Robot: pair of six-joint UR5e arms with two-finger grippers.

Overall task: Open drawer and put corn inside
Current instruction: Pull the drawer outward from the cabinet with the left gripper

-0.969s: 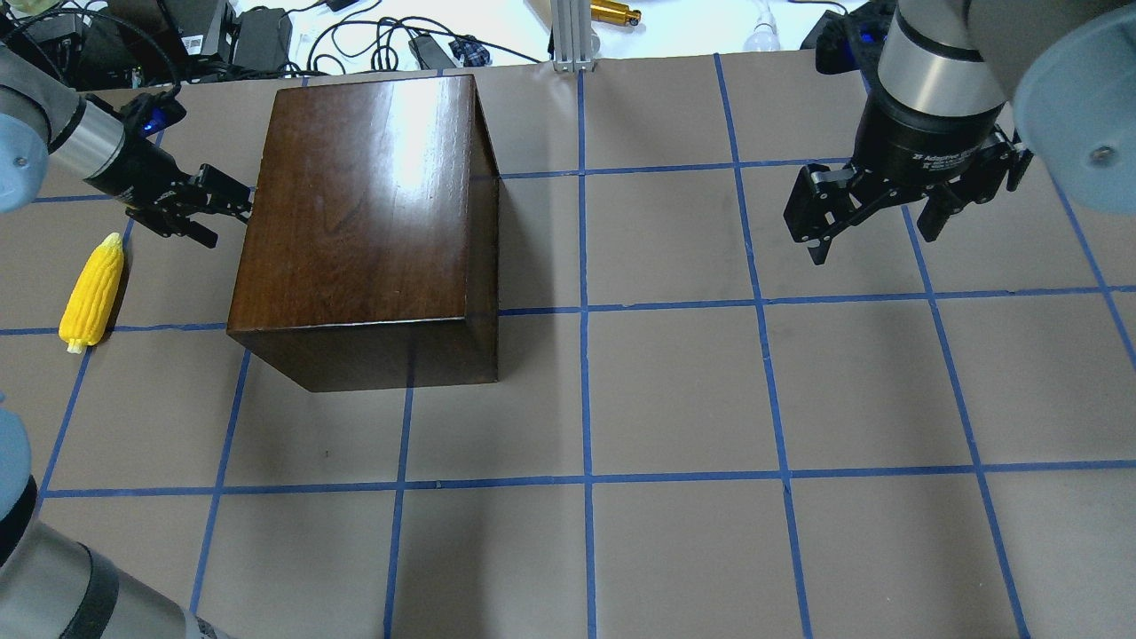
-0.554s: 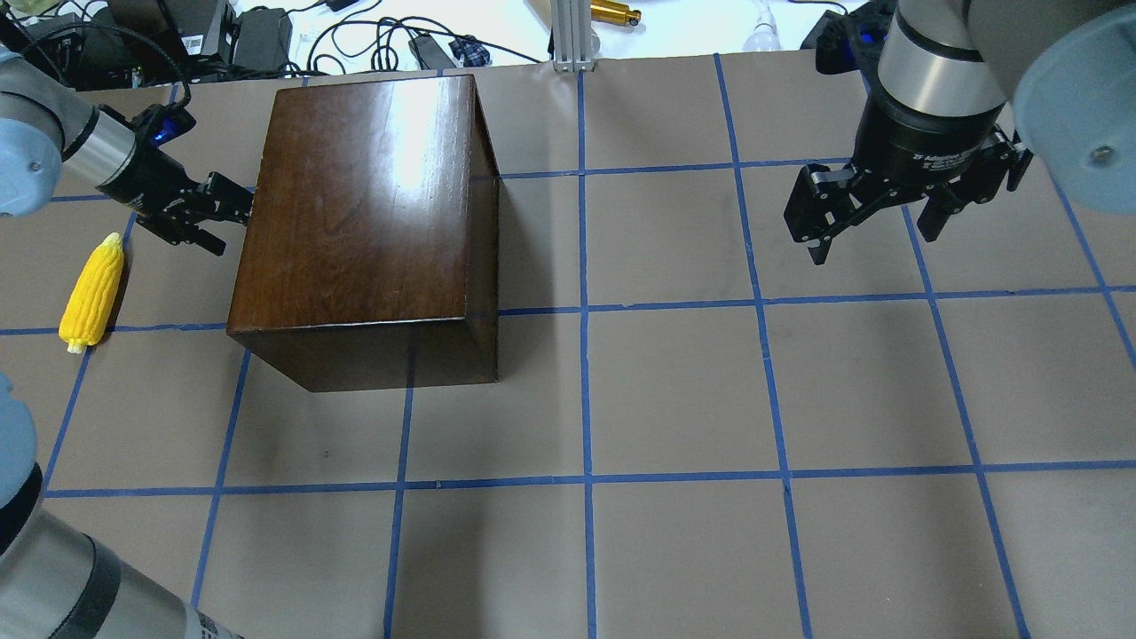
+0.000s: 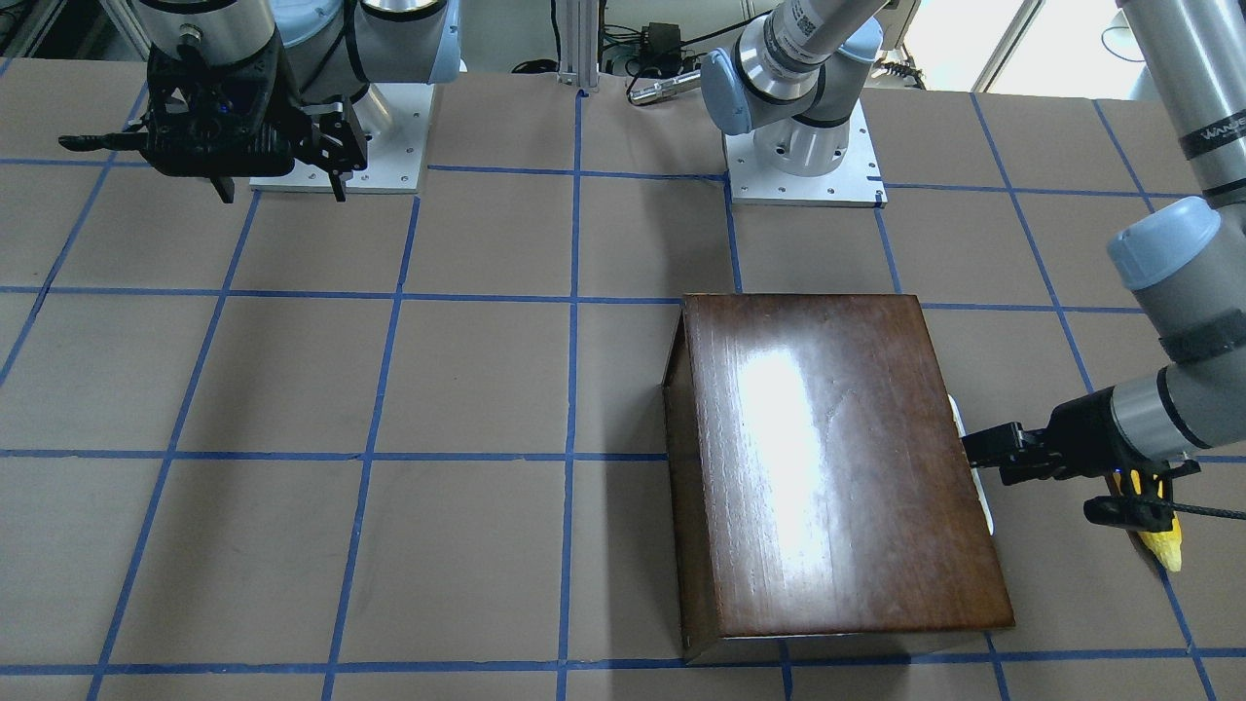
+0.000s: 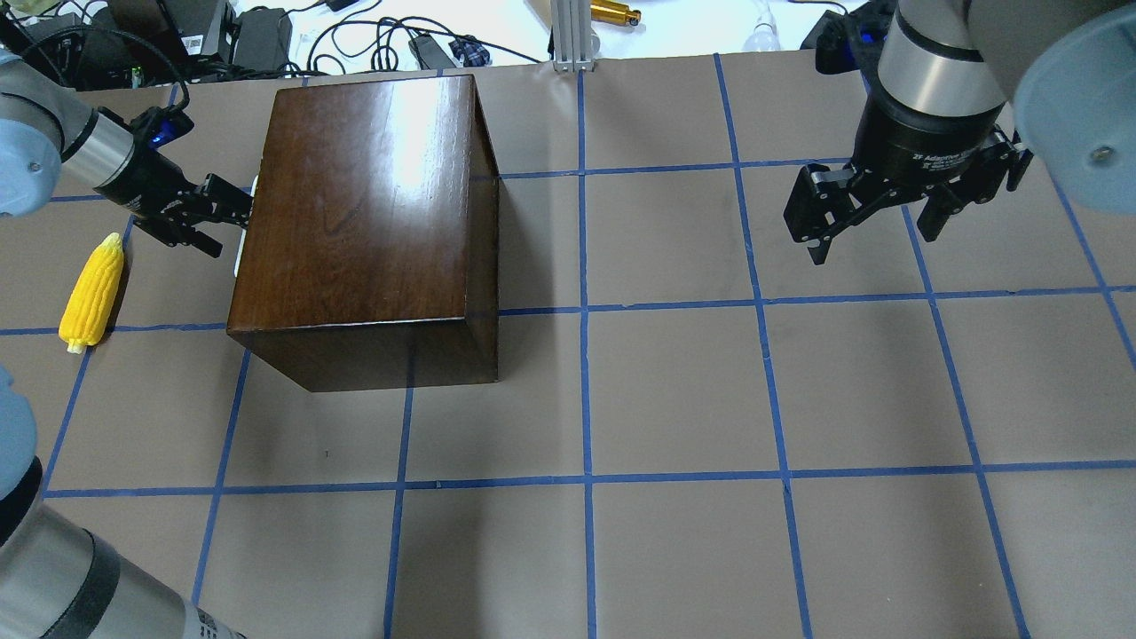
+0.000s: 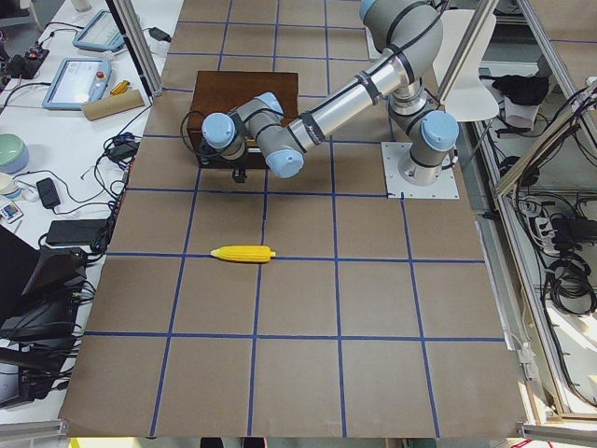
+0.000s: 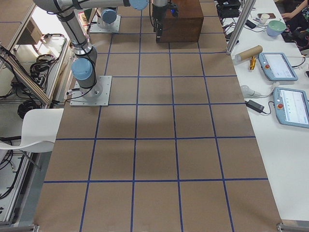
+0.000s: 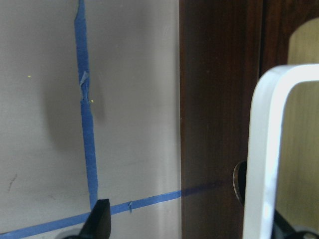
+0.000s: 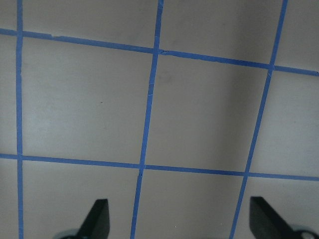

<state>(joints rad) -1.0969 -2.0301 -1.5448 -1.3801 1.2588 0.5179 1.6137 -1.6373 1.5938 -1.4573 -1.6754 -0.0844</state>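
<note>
The glossy dark-brown box (image 4: 364,213) stands left of the table's middle. Its drawer faces my left arm. In the overhead view only a thin white strip of the handle (image 4: 243,232) shows at the box's left edge. The left wrist view shows the dark front panel (image 7: 219,99) and the white handle (image 7: 264,149) up close. My left gripper (image 4: 232,224) is open, with its jaws on either side of the handle. The yellow corn (image 4: 90,293) lies on the table left of the box, clear of the gripper. My right gripper (image 4: 874,235) hangs open and empty at the far right.
Cables and power bricks (image 4: 257,35) and an aluminium post (image 4: 572,35) lie beyond the table's far edge. The arm bases (image 3: 803,146) stand on the robot's side of the table. Blue tape lines grid the brown surface.
My left gripper has moved down slightly at the box's left face. A thin white strip now shows there that did not show before. The corn and the right arm have not moved.
</note>
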